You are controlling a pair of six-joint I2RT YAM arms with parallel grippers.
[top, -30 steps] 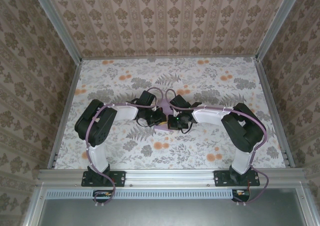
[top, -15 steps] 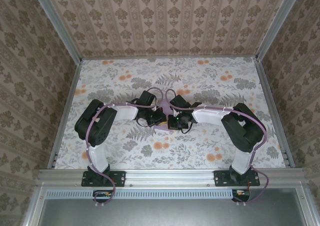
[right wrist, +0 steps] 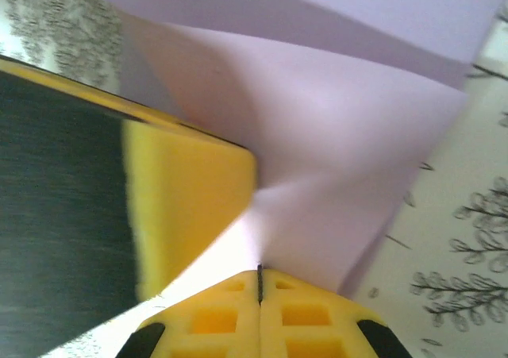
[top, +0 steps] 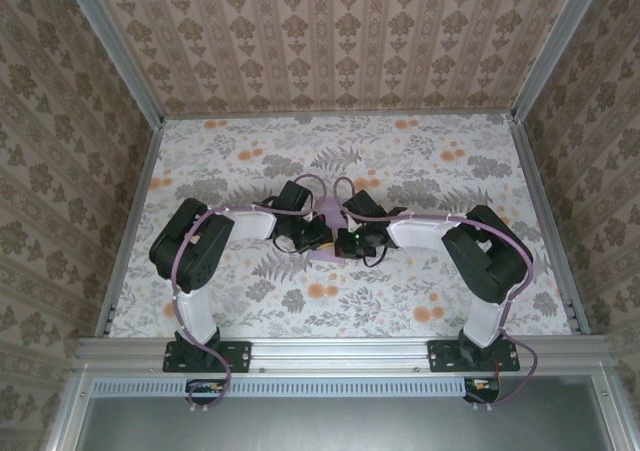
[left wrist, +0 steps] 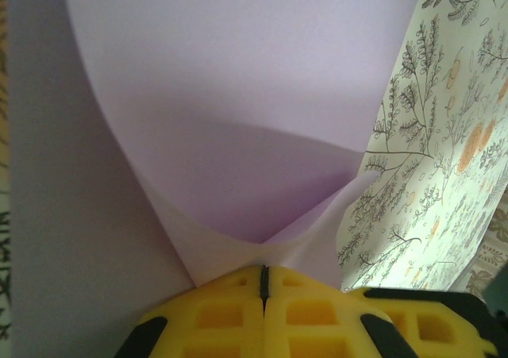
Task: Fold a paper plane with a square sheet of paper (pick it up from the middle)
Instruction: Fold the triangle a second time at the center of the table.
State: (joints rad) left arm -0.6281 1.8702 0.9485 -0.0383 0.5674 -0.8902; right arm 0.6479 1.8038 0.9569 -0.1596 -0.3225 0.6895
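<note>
Right forearm shifted marginally rightward since 1.0 s ago; left arm unchanged. Left end effector (left wrist: 264, 275): yellow pads (left wrist: 222, 318) pressed together, clenched on the square sheet of paper (left wrist: 238, 96), which bows away from the pinch in a curved fold. Right end effector (right wrist: 259, 275): likewise clamped on the sheet, just beside the left one. Sheet sits mid-bench (top: 420, 161), between both wrists.

Two arms, left arm (top: 190, 246) and right arm (top: 490, 251): black joint housings, white links. Lavender cable (top: 176, 271) loops along each. Black base plates (top: 208, 356). Green LED (top: 352, 237) at right wrist. Left tool (left wrist: 263, 286), right tool (right wrist: 259, 282): yellow foam pads (left wrist: 214, 318), square cut-outs.
</note>
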